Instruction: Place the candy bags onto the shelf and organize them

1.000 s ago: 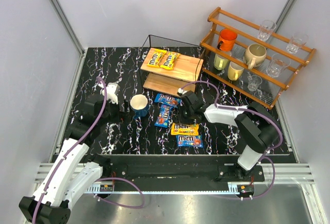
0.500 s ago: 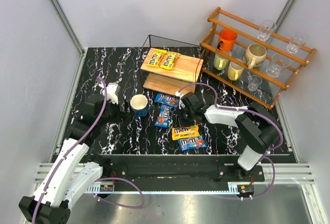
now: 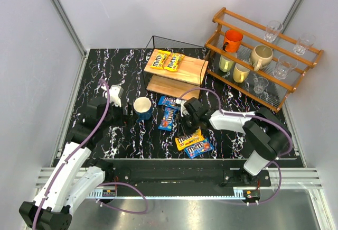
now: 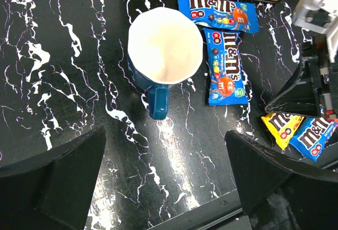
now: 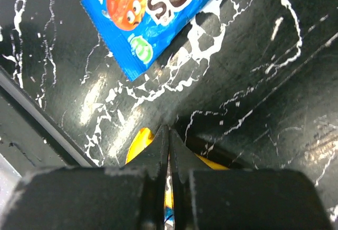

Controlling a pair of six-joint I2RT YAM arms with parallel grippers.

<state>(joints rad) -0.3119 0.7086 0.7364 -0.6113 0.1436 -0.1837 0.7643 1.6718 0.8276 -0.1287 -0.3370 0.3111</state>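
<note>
Yellow packet (image 3: 189, 139) lies askew on the table (image 3: 119, 63), close to the near edge and touching a blue packet (image 3: 198, 148). Its edge shows just behind the right gripper (image 5: 168, 144), jaws pressed together with nothing seen between them. Since a second ago both packets have slid nearer the edge and turned. Shelf (image 3: 193, 70) top: right half bare. Left gripper (image 4: 165, 150) spread wide, holding nothing.

The black marbled table (image 3: 105, 66) carries the wire-frame shelf (image 3: 193, 71), a slatted wooden rack (image 3: 274, 90), a blue mug (image 3: 142, 107), three blue candy bags (image 3: 170, 102) (image 3: 168, 120) (image 3: 197, 148) and one yellow candy bag (image 3: 189, 140). Two yellow packets (image 3: 160, 58) (image 3: 174, 62) lie side by side on the shelf's top board.
</note>
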